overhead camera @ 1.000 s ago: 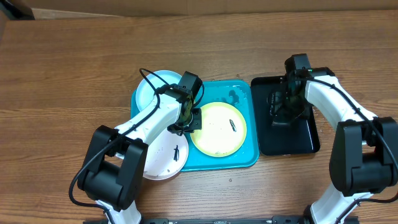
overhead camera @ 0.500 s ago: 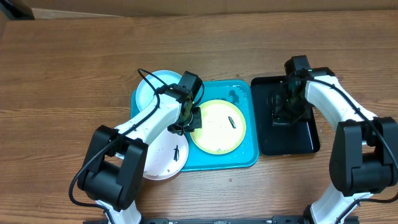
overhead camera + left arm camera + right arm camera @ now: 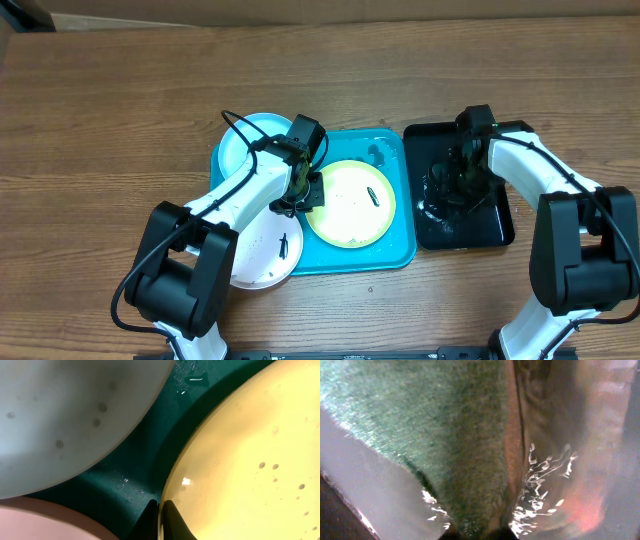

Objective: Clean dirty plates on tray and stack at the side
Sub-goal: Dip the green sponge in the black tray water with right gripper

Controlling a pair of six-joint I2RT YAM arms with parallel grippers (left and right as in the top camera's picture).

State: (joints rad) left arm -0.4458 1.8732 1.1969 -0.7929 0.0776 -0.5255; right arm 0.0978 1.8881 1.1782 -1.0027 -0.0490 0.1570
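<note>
A: Where is the yellow-green plate (image 3: 345, 215)?

B: Flat inside the turquoise tray (image 3: 400, 245), filling the tray's right half, with 1 dark smudge on it.

A: And the left gripper (image 3: 160, 515)?

B: Inside the tray, at that plate's left rim. The wrist view shows its 2 fingers pinched together on the rim.

A: The other 2 plates?

B: The light blue plate (image 3: 240, 145) overlaps the tray's top-left corner. The white plate (image 3: 262, 255), with 1 small smudge, overlaps the tray's lower-left edge and reaches onto the wooden table (image 3: 120, 120). The left arm (image 3: 240, 195) crosses above both, so I cannot tell whether they touch.

A: What sits right of the tray?

B: A glossy black tray (image 3: 495, 225), just beside it. The right gripper (image 3: 455, 188) is down inside it, fingers closed on a sponge (image 3: 445, 435) with a green scouring face; wet glints surround it.

A: Anything crowding the left fingers?

B: 2 pale plate rims lie near them, with wet tray floor between.
</note>
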